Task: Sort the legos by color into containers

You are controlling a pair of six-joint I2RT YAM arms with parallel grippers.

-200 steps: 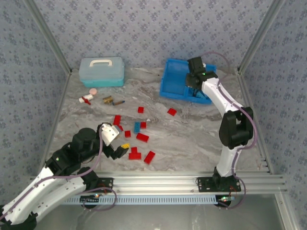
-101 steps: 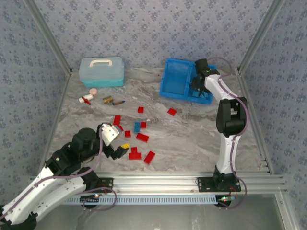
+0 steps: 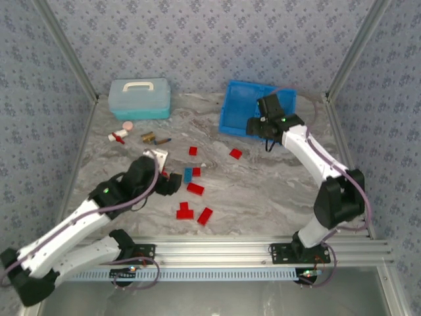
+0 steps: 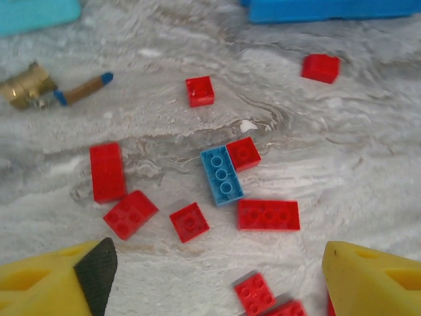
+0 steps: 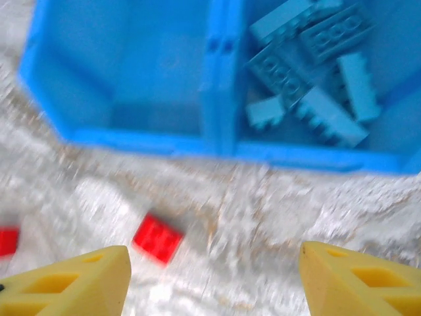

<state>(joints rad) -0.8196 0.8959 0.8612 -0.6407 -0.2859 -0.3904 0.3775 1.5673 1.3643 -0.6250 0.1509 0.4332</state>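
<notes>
In the top view, the left end effector (image 3: 172, 185) hangs well above a group of small red plastic bricks (image 3: 195, 188) that lie scattered in the middle of the grey marbled counter (image 3: 263, 191). One small light blue plastic brick (image 3: 187, 175) lies among them. The right end effector (image 3: 258, 125) is at the near edge of the shallow bright blue plastic tray (image 3: 231, 89) at the far right of the counter. In the left wrist view, the yellow fingers (image 4: 46, 286) of the left end effector are spread wide with nothing between them. Beyond them are the light blue brick (image 4: 222, 174), touching one red brick at its corner, and many red bricks around it. In the right wrist view, the right end effector (image 5: 214, 257) is also spread and carries nothing. Right of the tray's centre divider (image 5: 220, 66) lie several light blue bricks (image 5: 279, 69). The left compartment (image 5: 131, 72) shows no brick, though the picture is blurred. One red brick (image 5: 158, 238) lies on the counter just before the tray. I judge the task is less than half done: the blue bricks are nearly all sorted, with one left on the counter, and no red brick is sorted yet.
</notes>
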